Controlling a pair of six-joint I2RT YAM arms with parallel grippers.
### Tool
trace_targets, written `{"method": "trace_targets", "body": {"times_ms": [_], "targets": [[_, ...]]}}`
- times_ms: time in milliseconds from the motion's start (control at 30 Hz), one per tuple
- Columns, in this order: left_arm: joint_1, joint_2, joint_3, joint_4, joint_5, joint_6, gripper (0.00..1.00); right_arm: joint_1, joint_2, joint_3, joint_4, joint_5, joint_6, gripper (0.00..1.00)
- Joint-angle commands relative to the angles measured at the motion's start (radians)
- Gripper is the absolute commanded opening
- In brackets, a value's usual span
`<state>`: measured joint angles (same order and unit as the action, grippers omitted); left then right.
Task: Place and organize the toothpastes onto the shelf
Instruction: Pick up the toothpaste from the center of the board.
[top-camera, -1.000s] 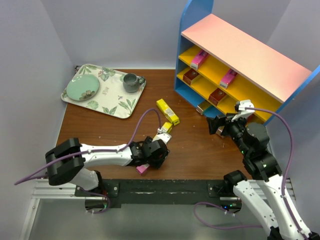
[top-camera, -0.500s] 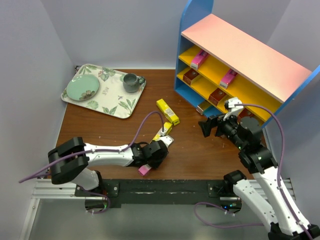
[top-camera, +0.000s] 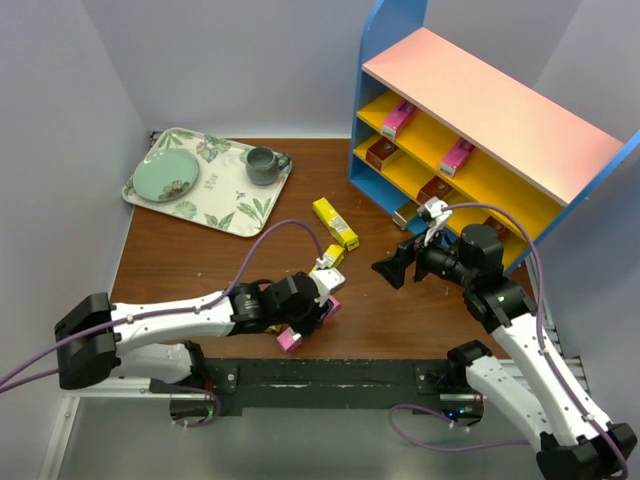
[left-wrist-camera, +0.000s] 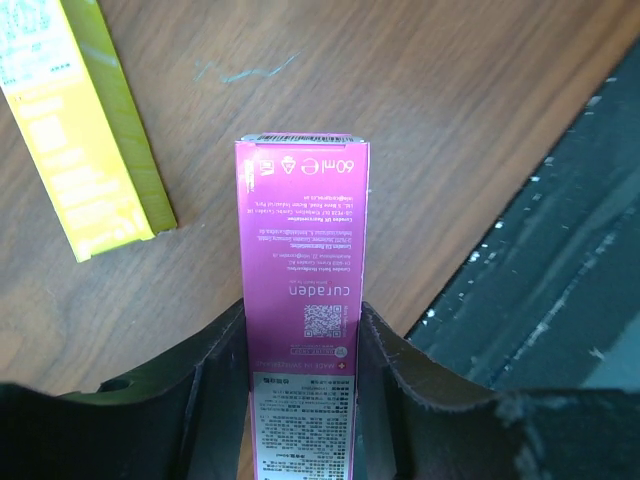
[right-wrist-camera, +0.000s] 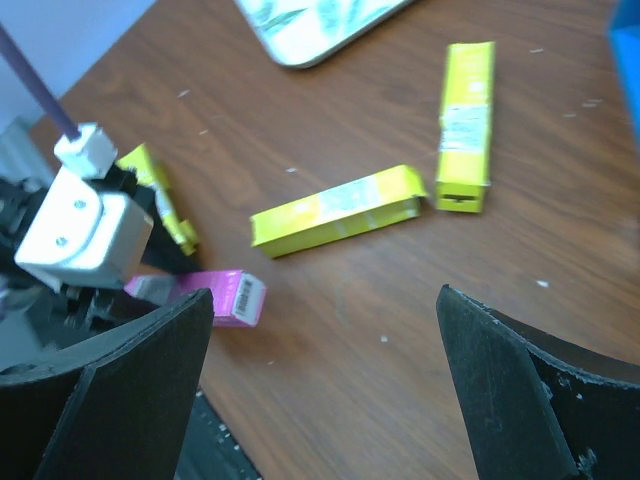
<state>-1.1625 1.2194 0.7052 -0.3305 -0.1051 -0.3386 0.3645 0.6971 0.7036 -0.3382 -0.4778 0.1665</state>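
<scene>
My left gripper (top-camera: 306, 318) (left-wrist-camera: 303, 400) is shut on a bright pink toothpaste carton (left-wrist-camera: 302, 250) (top-camera: 291, 340) (right-wrist-camera: 215, 296) at the table's near edge. The jaws press both long sides. A yellow carton (left-wrist-camera: 80, 130) (top-camera: 330, 258) lies just beside it. Two more yellow cartons (right-wrist-camera: 337, 211) (right-wrist-camera: 466, 125) lie mid-table. My right gripper (top-camera: 392, 270) (right-wrist-camera: 325, 380) hovers open and empty over bare wood between the cartons and the shelf (top-camera: 480, 120). Pink cartons (top-camera: 399, 118) (top-camera: 457, 156) and dark red cartons (top-camera: 381, 152) (top-camera: 434, 190) sit on the shelf's yellow boards.
A floral tray (top-camera: 215, 205) with a green plate (top-camera: 166, 177) and a grey mug (top-camera: 262, 165) sits at the back left. The dark mounting rail (left-wrist-camera: 560, 250) runs just past the table's front edge. Grey walls close in the left and back.
The left jaws have closed onto the pink carton. The right arm has swung left, away from the shelf toward the middle of the table, still open.
</scene>
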Motion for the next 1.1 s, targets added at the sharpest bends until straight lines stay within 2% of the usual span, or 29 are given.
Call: {"method": "trace_targets", "body": {"times_ms": [0, 200, 433, 600, 733, 1067], "targets": [[0.046, -0.076, 0.027, 0.010, 0.123, 0.078, 0.42, 0.001, 0.018, -0.032, 0.100, -0.218, 0.021, 0.98], [0.202, -0.124, 0.054, -0.034, 0.333, 0.128, 0.41, 0.048, 0.056, -0.032, 0.125, -0.277, 0.025, 0.98], [0.215, -0.092, 0.149, -0.123, 0.461, 0.271, 0.41, 0.287, 0.192, -0.029, 0.186, -0.173, -0.045, 0.98], [0.216, -0.060, 0.185, -0.166, 0.493, 0.334, 0.41, 0.362, 0.269, -0.021, 0.219, -0.165, -0.100, 0.98], [0.218, -0.055, 0.197, -0.166, 0.533, 0.392, 0.41, 0.381, 0.295, -0.033, 0.267, -0.188, -0.114, 0.98], [0.227, -0.087, 0.189, -0.131, 0.599, 0.408, 0.41, 0.393, 0.337, -0.081, 0.335, -0.231, -0.131, 0.87]]}}
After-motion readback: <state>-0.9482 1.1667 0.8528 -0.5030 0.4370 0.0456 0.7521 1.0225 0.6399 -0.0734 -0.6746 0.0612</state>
